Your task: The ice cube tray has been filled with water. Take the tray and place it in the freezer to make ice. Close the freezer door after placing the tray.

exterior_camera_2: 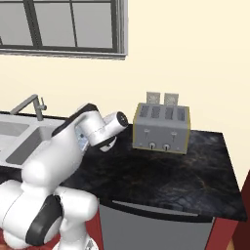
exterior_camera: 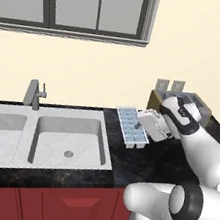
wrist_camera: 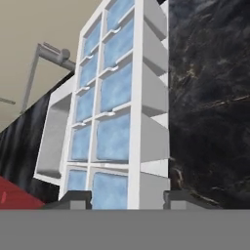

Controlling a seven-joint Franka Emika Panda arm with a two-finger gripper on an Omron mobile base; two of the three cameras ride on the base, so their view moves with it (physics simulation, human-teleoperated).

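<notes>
While the ice cube tray (exterior_camera: 132,127) lies on the black counter (exterior_camera: 159,163), the gripper (wrist_camera: 127,197) holds it by the edge. Beside it are the sink (exterior_camera: 68,143) and the toaster (exterior_camera_2: 161,127).

My arm (exterior_camera: 204,148) is white with dark joints. The tray (wrist_camera: 141,122) is white, its water (wrist_camera: 113,136) pale glossy blue in gridded squares. The counter (exterior_camera_2: 195,171) is black, veined with faint brown. At nine o'clock the sink (exterior_camera: 51,140) is pale marbled grey. The toaster (exterior_camera_2: 161,128) is silver, and the cabinets (exterior_camera: 40,207) are dark red.
</notes>
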